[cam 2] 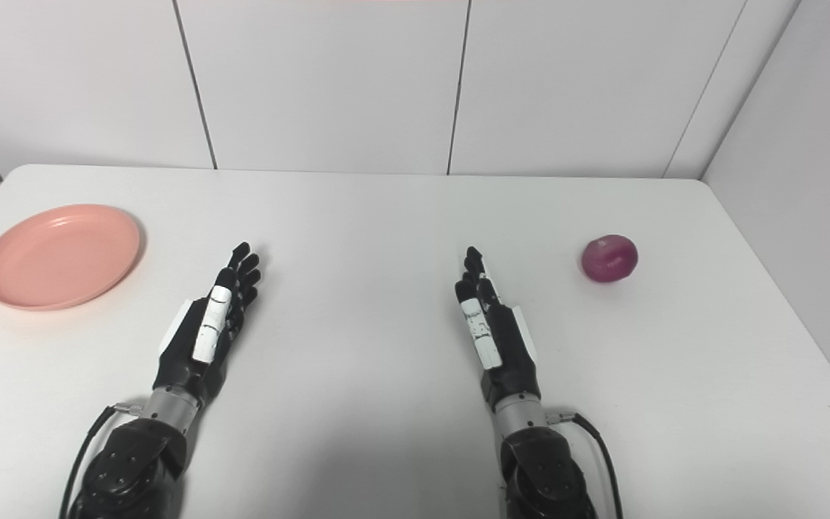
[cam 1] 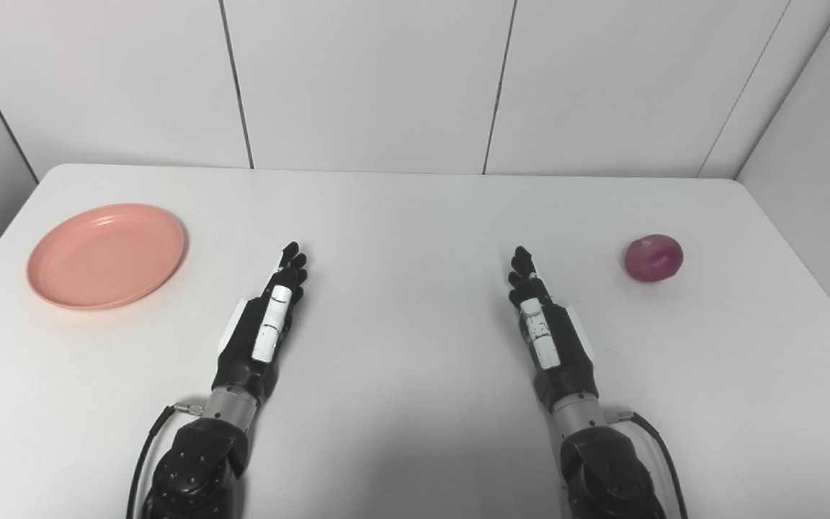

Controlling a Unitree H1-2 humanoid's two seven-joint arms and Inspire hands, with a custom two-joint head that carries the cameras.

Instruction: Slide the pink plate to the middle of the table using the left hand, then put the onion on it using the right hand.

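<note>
Left eye view: both hands lying flat, fingers extended, holding nothing. Left hand [cam 1: 265,324] needs reaching left to pink plate [cam 1: 106,255]; right hand [cam 1: 548,333] waiting, onion [cam 1: 653,257] untouched.

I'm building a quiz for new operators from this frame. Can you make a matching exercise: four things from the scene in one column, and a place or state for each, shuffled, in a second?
Column one:
1. round pink plastic plate
2. round purple-red onion
3. black left hand
4. white table

Column two:
A. on the table's right side, untouched
B. open, fingers stretched forward, holding nothing
C. on the table's left side, nothing on it
D. bears everything else, its middle bare

Pairs: 1-C, 2-A, 3-B, 4-D
</note>
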